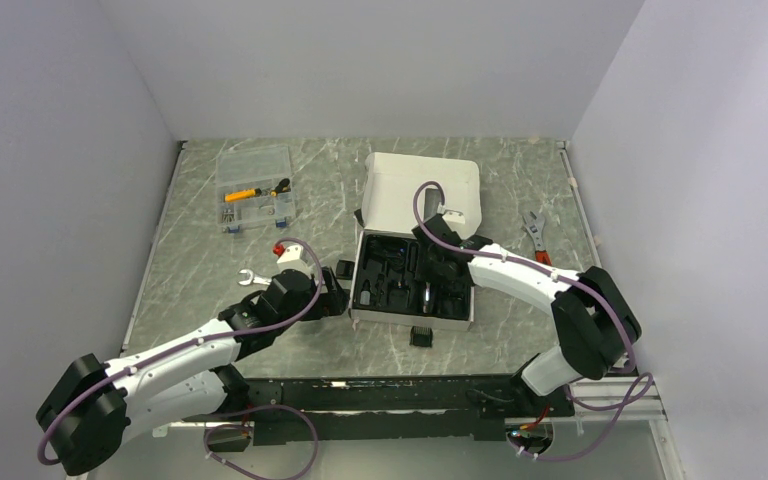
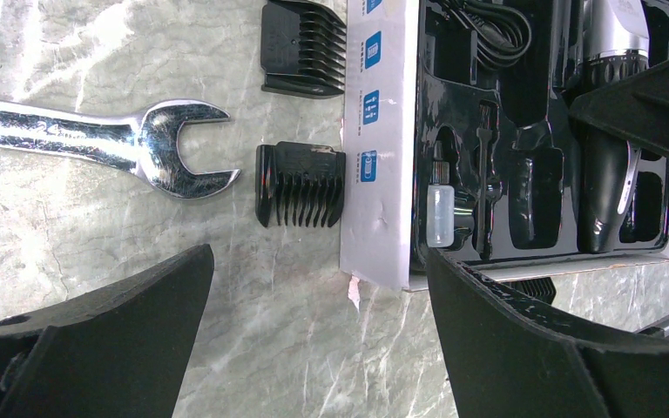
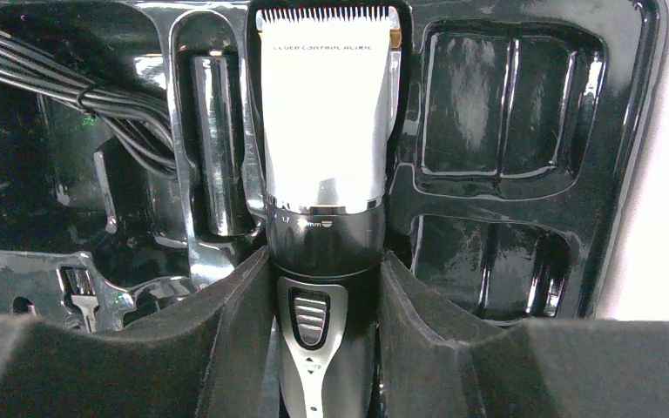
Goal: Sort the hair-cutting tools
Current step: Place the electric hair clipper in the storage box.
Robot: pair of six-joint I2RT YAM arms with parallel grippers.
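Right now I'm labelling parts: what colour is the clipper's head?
Silver; the clipper has a black grip below. Right wrist view shows best.

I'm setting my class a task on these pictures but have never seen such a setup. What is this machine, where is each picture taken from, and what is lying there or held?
Two robot arms are fixed at the near edge of a table. The wide picture looks down from above and behind them; the other two come from wrist cameras. The left end effector is open and empty, facing a black comb attachment beside a silver wrench. The right end effector grips the hair clipper in the black tray of the white box. A second comb lies beside the box, a third comb before it; further off, a clear parts case and a red-handled wrench.
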